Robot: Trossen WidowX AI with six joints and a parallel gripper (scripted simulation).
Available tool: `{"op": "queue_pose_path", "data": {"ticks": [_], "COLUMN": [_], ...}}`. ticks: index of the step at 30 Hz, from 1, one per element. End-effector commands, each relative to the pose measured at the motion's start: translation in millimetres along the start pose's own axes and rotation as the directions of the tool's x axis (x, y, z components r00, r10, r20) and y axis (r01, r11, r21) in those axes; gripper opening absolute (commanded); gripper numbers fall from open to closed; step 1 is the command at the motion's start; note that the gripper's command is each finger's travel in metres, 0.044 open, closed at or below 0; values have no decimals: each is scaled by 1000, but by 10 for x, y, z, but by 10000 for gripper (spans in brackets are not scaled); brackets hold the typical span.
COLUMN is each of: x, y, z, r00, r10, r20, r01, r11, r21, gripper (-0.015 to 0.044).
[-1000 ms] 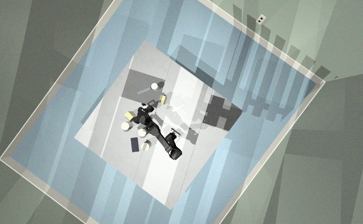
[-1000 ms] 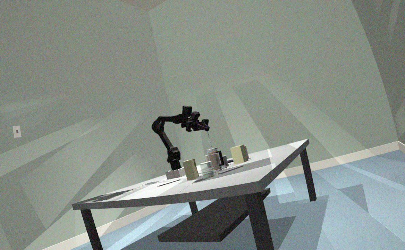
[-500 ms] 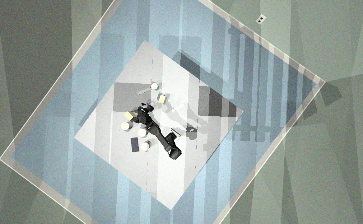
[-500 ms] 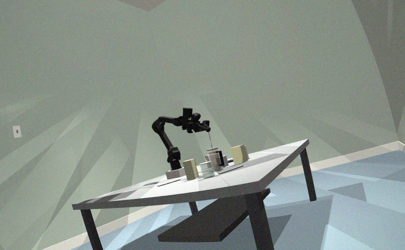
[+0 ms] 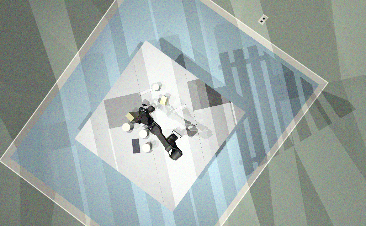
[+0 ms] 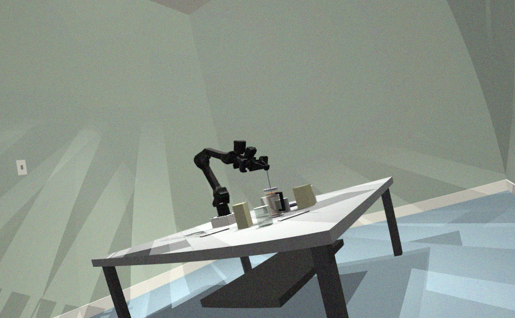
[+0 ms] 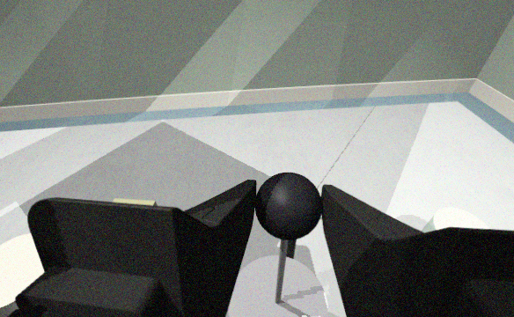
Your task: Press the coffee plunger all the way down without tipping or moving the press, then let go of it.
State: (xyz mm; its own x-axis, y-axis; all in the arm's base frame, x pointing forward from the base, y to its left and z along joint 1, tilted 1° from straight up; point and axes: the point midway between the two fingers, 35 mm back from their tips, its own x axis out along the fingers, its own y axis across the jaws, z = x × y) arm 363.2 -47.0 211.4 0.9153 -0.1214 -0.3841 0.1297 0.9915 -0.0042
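From above, the arm (image 5: 161,137) is reaching from its base toward the middle of the table (image 5: 184,180), and its wrist is hiding the coffee press, so this view is only telling that the press is standing mid-table, well away from every edge, among pale cups (image 5: 126,127) and two yellowish blocks (image 5: 163,100).

From the side, the gripper (image 6: 265,166) is sitting high over the coffee press (image 6: 274,201), with the thin rod (image 6: 268,178) running up to it. The rod is still standing tall but is shorter than before, so the push down is judged already begun. Only this view is showing the height and that the press is standing upright.

From the wrist, the fingers are pinching the plunger knob (image 7: 288,205) from both sides, touching it at its widest part. Squeezing the round ball at its middle is likely keeping it from slipping out during a straight downward push. Only here is the contact plainly showing
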Motion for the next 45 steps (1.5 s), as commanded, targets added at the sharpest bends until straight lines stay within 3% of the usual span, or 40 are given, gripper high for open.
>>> {"op": "queue_pose_path", "data": {"ticks": [1,23,45], "x": [120,331,441], "y": [0,0,-1], "z": [-377,-657,-605], "r00": [995,995,996], "r10": [-1,-1,-1], "r20": [-95,-95,-94], "r01": [1,1,1], "r11": [1000,1000,1000], "r21": [1,1,1], "gripper": [117,117,117]}}
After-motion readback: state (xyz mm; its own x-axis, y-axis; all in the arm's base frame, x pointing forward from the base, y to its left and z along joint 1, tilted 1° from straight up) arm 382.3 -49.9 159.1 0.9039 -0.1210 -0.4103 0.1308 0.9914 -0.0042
